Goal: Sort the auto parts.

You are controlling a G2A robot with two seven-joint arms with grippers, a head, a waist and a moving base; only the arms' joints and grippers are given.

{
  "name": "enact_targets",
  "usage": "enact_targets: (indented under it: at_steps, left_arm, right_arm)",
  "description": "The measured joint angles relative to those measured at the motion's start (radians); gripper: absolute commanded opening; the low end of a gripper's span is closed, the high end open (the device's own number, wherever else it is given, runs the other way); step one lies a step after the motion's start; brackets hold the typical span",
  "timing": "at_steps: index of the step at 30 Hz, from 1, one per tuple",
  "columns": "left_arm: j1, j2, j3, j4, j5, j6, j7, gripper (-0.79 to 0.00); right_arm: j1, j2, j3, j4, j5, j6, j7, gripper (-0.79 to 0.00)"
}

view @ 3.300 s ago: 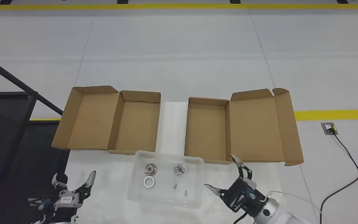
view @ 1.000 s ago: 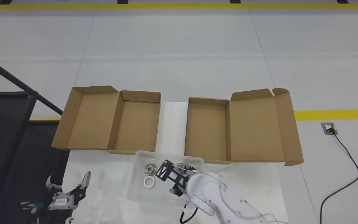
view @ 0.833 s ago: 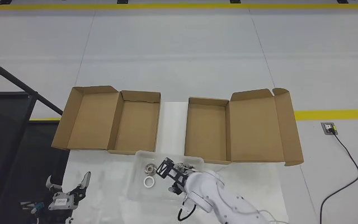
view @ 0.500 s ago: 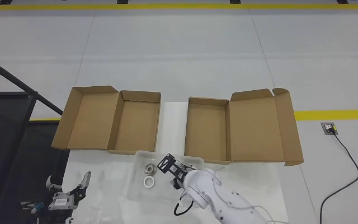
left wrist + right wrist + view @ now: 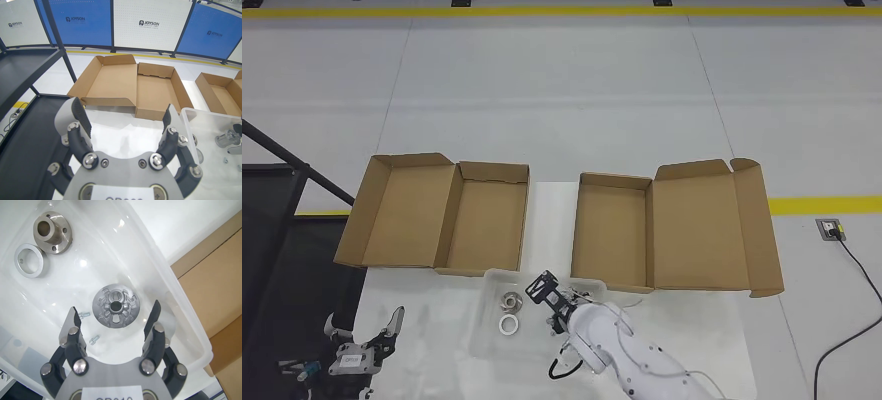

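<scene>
A clear plastic bin (image 5: 487, 345) at the table's front holds the parts. Its floor (image 5: 62, 294) carries a grey spoked hub (image 5: 116, 311), a flanged bushing (image 5: 52, 235), a plain metal ring (image 5: 29, 260) and two small bolts (image 5: 84, 315). The bushing (image 5: 509, 300) and ring (image 5: 508, 324) lie at the bin's left end. My right gripper (image 5: 115, 311) hangs open inside the bin, one finger on each side of the hub, apart from it. From above, the right gripper (image 5: 547, 290) is over the bin's middle. My left gripper (image 5: 122, 109) is open and holds nothing, left of the bin.
Two open cardboard boxes stand behind the bin, a left box (image 5: 487, 220) and a right box (image 5: 610, 232), each with its lid folded outward. A black shelf cart (image 5: 28, 123) borders the table's left side. The left gripper (image 5: 364, 325) sits near the table's front left corner.
The right arm came from the table's front right into the bin and, over the last second, edged toward the bin's far wall above the hub. The left arm drew back slightly early on.
</scene>
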Motion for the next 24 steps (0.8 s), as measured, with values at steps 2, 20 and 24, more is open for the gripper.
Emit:
enact_targets:
  at_steps: [2, 20, 24]
  left_arm:
    - [0.0, 0.0, 0.0, 0.0, 0.0, 0.0, 0.0, 0.0]
    - [0.0, 0.0, 0.0, 0.0, 0.0, 0.0, 0.0, 0.0]
    - [0.0, 0.0, 0.0, 0.0, 0.0, 0.0, 0.0, 0.0]
  right_arm:
    - [-0.002, -0.003, 0.006, 0.006, 0.003, -0.005, -0.007, -0.197]
    - [-0.032, -0.014, 0.073, -0.023, 0.044, -0.115, -0.112, -0.785]
    - [-0.067, 0.004, 0.119, -0.145, 0.063, -0.251, -0.138, -0.785]
